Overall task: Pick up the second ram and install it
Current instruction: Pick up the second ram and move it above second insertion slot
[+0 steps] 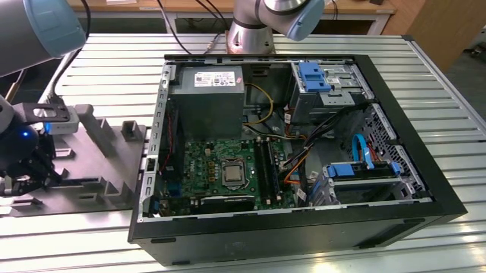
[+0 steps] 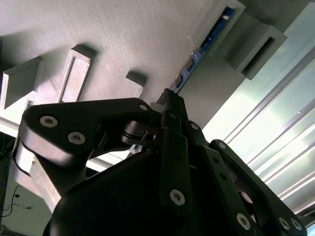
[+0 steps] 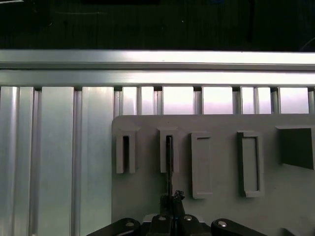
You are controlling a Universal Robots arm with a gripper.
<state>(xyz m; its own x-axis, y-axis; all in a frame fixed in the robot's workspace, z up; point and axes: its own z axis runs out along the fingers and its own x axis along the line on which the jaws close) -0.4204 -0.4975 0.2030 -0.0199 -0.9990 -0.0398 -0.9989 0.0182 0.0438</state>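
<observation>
- While the open PC case [image 1: 414,187] takes up most of the slatted metal table [image 1: 114,62] in the exterior view, the action is off at that view's left. The gripper [image 1: 21,183] hangs low over a grey fixture plate [image 1: 99,165] just beside the case. The green motherboard [image 1: 220,165] lies flat inside the case with its black slot rails [image 1: 263,162] running along it, well apart from the gripper. I can't pick out the stick itself from this angle.
- Second wrist view: the black linkages of the gripper [image 2: 170,101] run in to a narrow tip. The second ram [image 2: 209,42], a thin blue board, stretches away from that tip along the grey fixture plate [image 2: 123,34], and its far end sits in a raised holder. The fingers look pinched together on the near end of the stick.
- First wrist view: the second ram [image 3: 169,157] shows edge-on as a thin dark line standing in the second slot holder of the fixture plate [image 3: 140,194]. It runs right down into the gripper [image 3: 170,200], whose fingertips are clamped tight against it. Ribbed table [image 3: 59,162] sits beyond the plate.
</observation>
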